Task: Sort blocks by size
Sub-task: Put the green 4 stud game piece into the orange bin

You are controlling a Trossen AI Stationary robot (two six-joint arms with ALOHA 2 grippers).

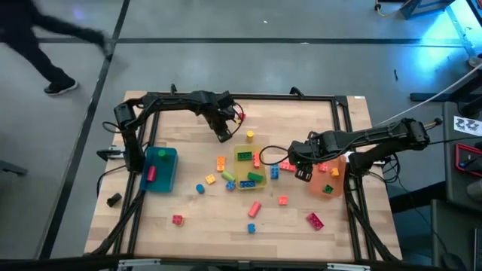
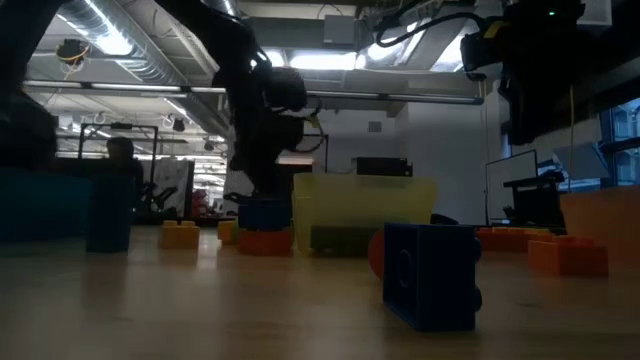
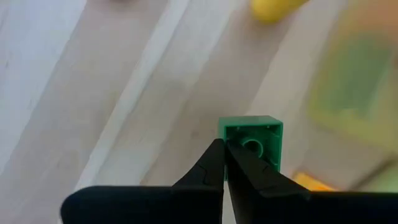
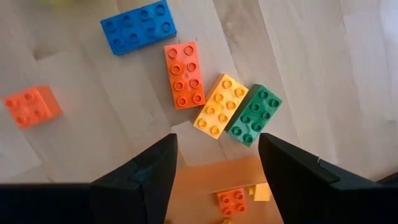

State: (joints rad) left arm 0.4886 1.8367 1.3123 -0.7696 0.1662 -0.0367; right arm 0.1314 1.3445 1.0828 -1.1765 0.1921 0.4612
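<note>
The worktop (image 1: 188, 226) is a pale wooden board inside a dark frame, standing on a grey floor, and many small blocks lie scattered on it.

The left gripper (image 3: 225, 163) has its jaws pressed together on one wall of a small green block (image 3: 252, 142), which hangs from the jaw tips with its hollow underside turned to the wrist camera. In the high view this left gripper (image 1: 224, 134) is raised over the far part of the worktop, and a yellow block (image 1: 249, 136) lies just beside it.

The right gripper (image 4: 214, 165) has its jaws wide apart and holds nothing. Straight ahead of the gap between them lie a yellow bar (image 4: 220, 106) and a green bar (image 4: 252, 114), touching side by side, with an orange bar (image 4: 184, 74) just beside the yellow one. A blue bar (image 4: 138, 26) lies farther out, and an orange square block (image 4: 30, 106) is well apart to one side. The orange bin (image 1: 330, 178) is just beside the right gripper (image 1: 303, 172).

The blue bin (image 1: 160, 170) stands at the left edge and the yellow bin (image 1: 248, 167) in the middle.

I judge that the step in hand is to carry the small green block to the bin for its size. To do it well, the left arm should keep the block high over the rim and let go only when it is fully inside, because the grip is only on a thin wall.
</note>
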